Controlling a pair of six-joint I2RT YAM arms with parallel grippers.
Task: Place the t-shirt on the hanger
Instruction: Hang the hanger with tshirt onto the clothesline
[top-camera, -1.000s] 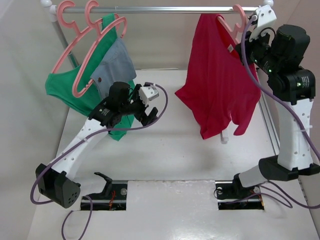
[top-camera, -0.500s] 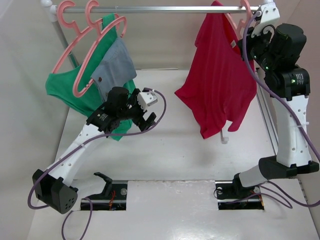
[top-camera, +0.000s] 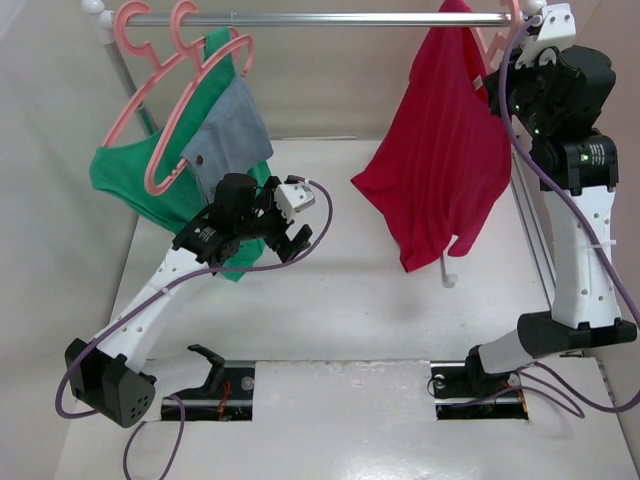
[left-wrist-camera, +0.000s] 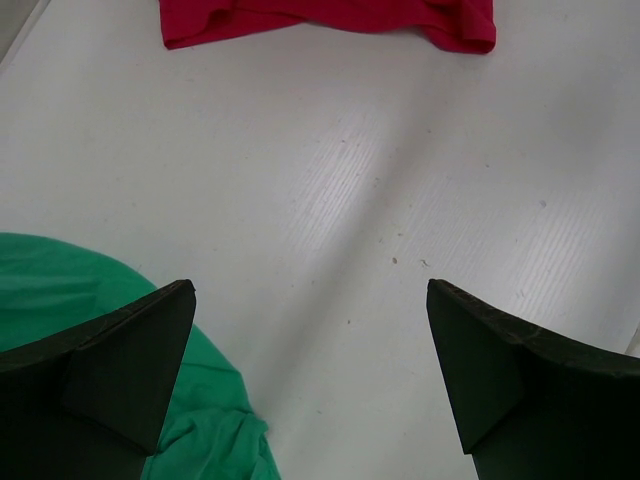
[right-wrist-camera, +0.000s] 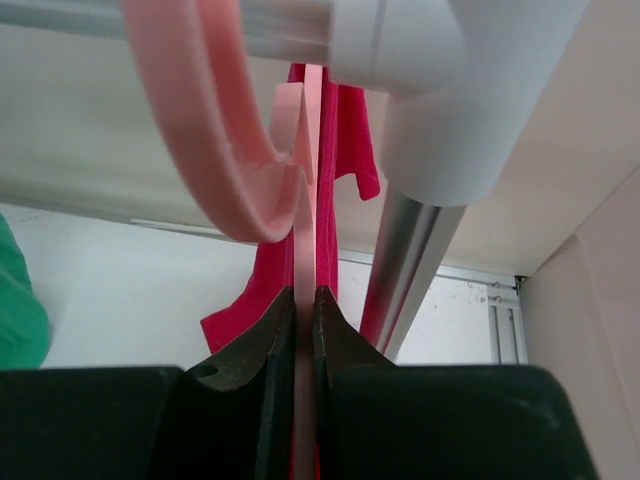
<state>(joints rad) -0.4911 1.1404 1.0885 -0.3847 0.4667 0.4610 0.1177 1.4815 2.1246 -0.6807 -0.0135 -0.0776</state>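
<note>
The crimson t-shirt (top-camera: 445, 150) hangs on the salmon-pink hanger (top-camera: 492, 35) at the right end of the rail (top-camera: 320, 18). Its lower hem shows in the left wrist view (left-wrist-camera: 330, 20). My right gripper (top-camera: 503, 70) is shut on the hanger's thin frame (right-wrist-camera: 306, 330) just below its curled hook (right-wrist-camera: 215, 130). The hook is level with the rail (right-wrist-camera: 60, 18), and whether it rests on it I cannot tell. The shirt (right-wrist-camera: 345, 130) hangs behind the jaws. My left gripper (top-camera: 295, 235) is open and empty, low over the table, left of the shirt.
Two alike pink hangers (top-camera: 160, 70) at the rail's left end carry a green garment (top-camera: 130, 175) and a denim piece (top-camera: 235, 125). The green cloth (left-wrist-camera: 120, 400) lies by my left fingers. The rail's white end joint (right-wrist-camera: 440, 90) and upright post (right-wrist-camera: 405, 265) stand right of the hook.
My right gripper has moved the hanger and shirt to the right, keeping the hook level with the rail. My left arm drew back slightly, then stayed still.
</note>
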